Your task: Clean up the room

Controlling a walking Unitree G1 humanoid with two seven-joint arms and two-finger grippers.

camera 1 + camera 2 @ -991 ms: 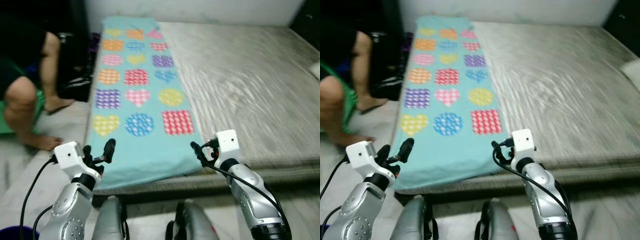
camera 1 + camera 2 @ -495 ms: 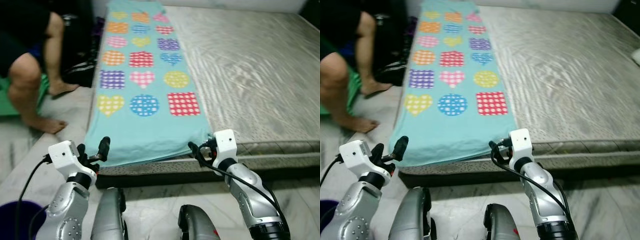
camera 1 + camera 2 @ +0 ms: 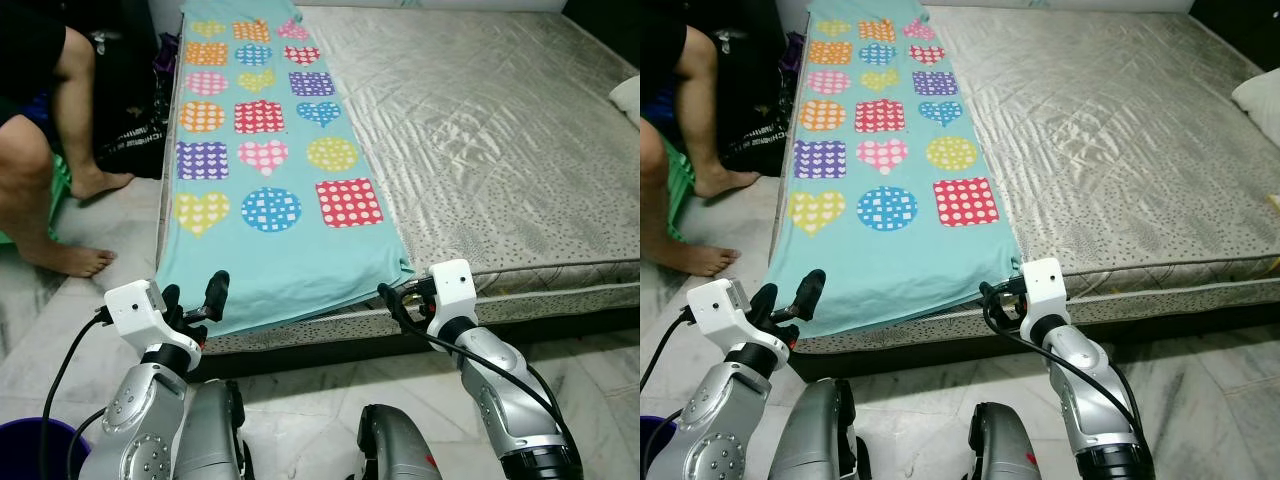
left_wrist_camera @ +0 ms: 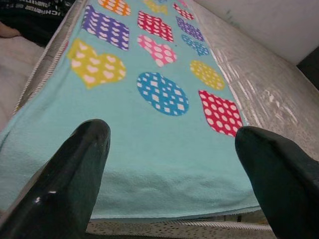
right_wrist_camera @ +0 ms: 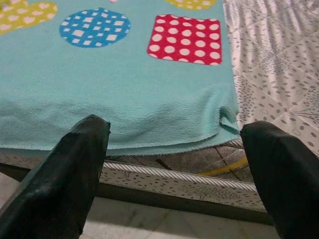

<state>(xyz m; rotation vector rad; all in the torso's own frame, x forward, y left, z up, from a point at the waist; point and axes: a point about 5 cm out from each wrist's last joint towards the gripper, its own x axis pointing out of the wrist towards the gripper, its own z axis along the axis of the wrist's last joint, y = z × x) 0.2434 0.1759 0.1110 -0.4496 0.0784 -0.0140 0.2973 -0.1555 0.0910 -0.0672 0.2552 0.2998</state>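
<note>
Mattress [image 3: 500, 150] bears turquoise blanket [image 3: 270, 250]; left end effector [image 3: 193, 300], right end effector [image 3: 395, 300] spread wide (empty).

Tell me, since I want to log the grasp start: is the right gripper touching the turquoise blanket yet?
Apart. The right wrist view shows the right gripper open, both fingers short of the turquoise blanket, whose hem hangs free over the mattress edge.

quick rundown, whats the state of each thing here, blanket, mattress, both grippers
blanket: spread flat along the mattress's left side, near edge hanging over the end
mattress: bare, no sheet
left gripper: open, off the blanket's near left corner
right gripper: open, off the near right corner
</note>
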